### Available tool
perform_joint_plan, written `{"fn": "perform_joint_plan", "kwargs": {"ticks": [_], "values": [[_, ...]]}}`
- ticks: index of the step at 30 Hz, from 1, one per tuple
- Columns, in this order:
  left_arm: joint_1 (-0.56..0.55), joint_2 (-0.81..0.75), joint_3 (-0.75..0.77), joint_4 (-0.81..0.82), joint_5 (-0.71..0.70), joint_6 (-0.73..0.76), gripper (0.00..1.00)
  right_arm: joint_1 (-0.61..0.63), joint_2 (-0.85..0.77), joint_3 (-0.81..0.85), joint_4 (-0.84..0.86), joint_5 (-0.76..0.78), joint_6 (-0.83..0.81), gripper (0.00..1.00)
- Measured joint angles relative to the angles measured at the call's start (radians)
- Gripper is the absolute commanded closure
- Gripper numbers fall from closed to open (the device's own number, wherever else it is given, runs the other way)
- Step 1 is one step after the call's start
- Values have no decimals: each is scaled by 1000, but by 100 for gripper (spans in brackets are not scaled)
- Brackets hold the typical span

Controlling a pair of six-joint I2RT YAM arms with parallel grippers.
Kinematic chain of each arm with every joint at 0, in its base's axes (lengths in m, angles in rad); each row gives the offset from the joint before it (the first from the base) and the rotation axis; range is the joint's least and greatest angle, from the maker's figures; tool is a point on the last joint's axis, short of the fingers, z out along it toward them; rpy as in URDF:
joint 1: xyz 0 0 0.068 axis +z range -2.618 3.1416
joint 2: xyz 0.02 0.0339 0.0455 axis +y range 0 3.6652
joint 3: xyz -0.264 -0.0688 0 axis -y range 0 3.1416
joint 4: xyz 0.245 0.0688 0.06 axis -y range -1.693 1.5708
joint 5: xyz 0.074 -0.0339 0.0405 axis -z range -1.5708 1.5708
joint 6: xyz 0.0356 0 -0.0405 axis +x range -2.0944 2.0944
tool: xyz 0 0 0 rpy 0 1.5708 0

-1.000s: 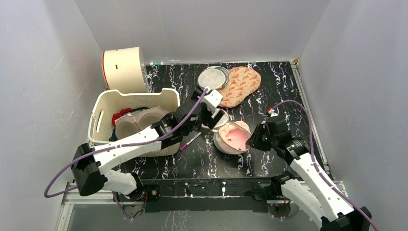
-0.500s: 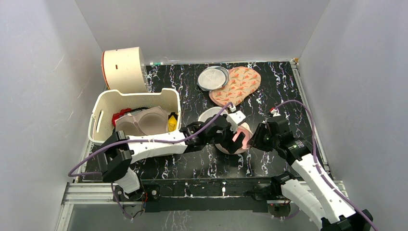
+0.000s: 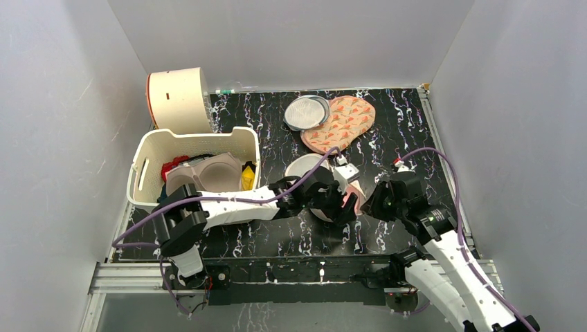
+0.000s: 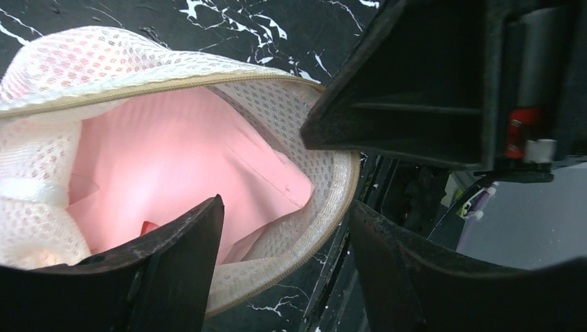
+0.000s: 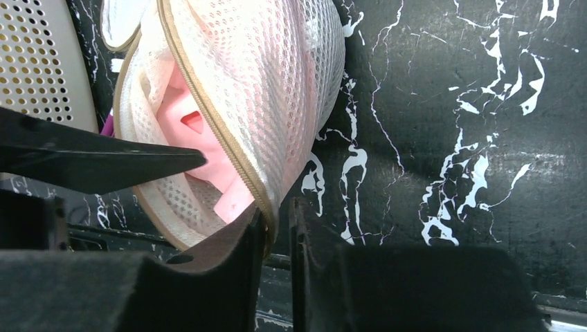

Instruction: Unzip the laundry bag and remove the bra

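Note:
The laundry bag (image 5: 277,76), a beige mesh pouch, lies unzipped on the black table, its mouth gaping toward the left wrist camera. Inside it shows the pink bra (image 4: 159,159). My left gripper (image 4: 284,235) is open and straddles the bag's zipper rim. One of its fingers (image 4: 173,270) rests inside on the bra and the other stands outside. My right gripper (image 5: 277,228) is shut on the zipper rim at the bag's right side. In the top view the left gripper (image 3: 344,200) covers most of the bag (image 3: 355,187), and the right gripper (image 3: 368,204) is beside it.
A white basket (image 3: 149,162) holding a beige bra (image 3: 208,174) stands at the left, with a white cylinder (image 3: 178,100) behind it. A grey round pouch (image 3: 306,112) and an orange-patterned pouch (image 3: 342,123) lie at the back. The bag's pale round lid (image 3: 301,166) lies open beside its mouth.
My left arm has swung right from beside the basket and lowered its gripper into the bag's mouth, jaws narrowing somewhat. The right gripper kept its hold on the rim and shifted slightly right.

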Motion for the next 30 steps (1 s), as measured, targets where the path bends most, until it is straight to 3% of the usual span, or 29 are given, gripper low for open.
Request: {"fn": "perform_joint_plan", "kwargs": {"ticks": [2,6,9,16,20,24,30], "values": [[0,22,5,5,11,-7,38,0,-5,0,-6,0,-2,100],[0,63,43,-25,10,-10,26,0,-6,-4,-15,-8,2,100],[0,66,77,-50,-11,-11,23,0,-6,-8,-17,-9,0,100],[0,82,180,-123,-134,-50,47,0,-7,-8,-17,-14,-6,100],[0,126,212,-164,-204,-86,38,0,-30,-16,-14,-14,-6,100],[-3,173,220,-220,-216,-119,39,0,-45,-23,-14,-14,-8,100],[-26,237,236,-239,-224,-147,27,0,-44,-23,-14,-25,-24,100]]}}
